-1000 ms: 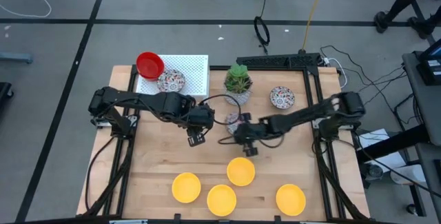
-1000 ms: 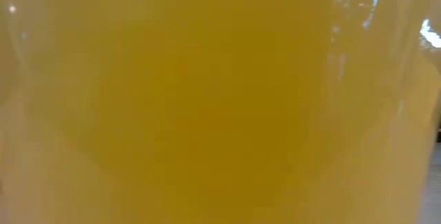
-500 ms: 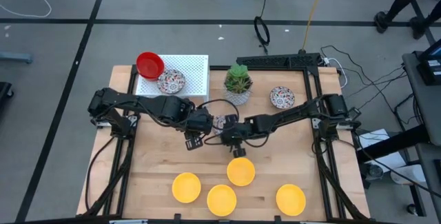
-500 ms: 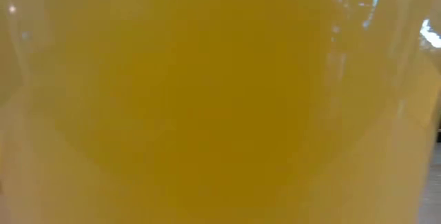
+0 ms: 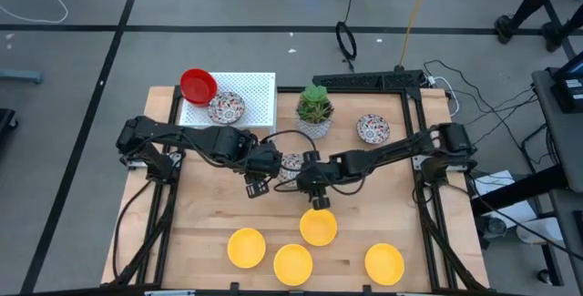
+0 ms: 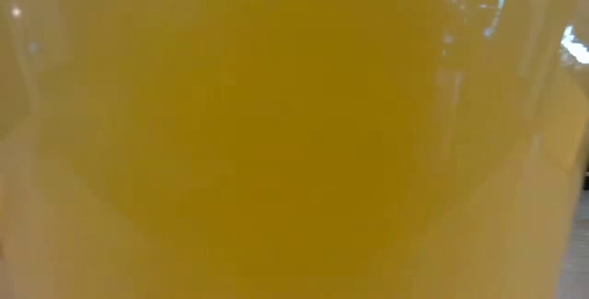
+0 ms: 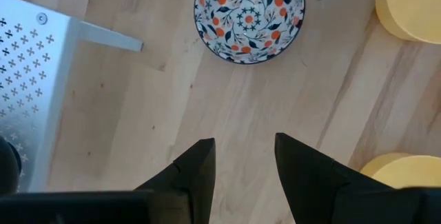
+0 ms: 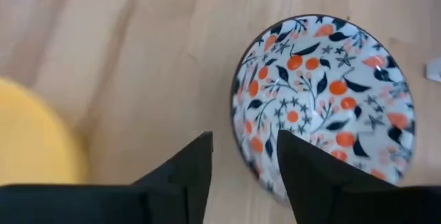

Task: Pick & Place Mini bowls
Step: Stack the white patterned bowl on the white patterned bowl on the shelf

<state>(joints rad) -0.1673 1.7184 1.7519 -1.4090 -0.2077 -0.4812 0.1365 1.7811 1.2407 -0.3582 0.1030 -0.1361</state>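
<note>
The right pincer [image 8: 242, 156] has just opened, empty, probably releasing the floral bowl [image 8: 325, 100] just ahead onto the bench [image 8: 124, 65].

A robotics lab: wooden bench [image 5: 209, 214] on a taped concrete floor [image 5: 91, 50], loose cables [image 5: 474, 96], equipment stands.

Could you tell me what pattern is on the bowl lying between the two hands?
The bowl is white with orange-red and dark floral decoration, clearest in the left wrist view.
</note>
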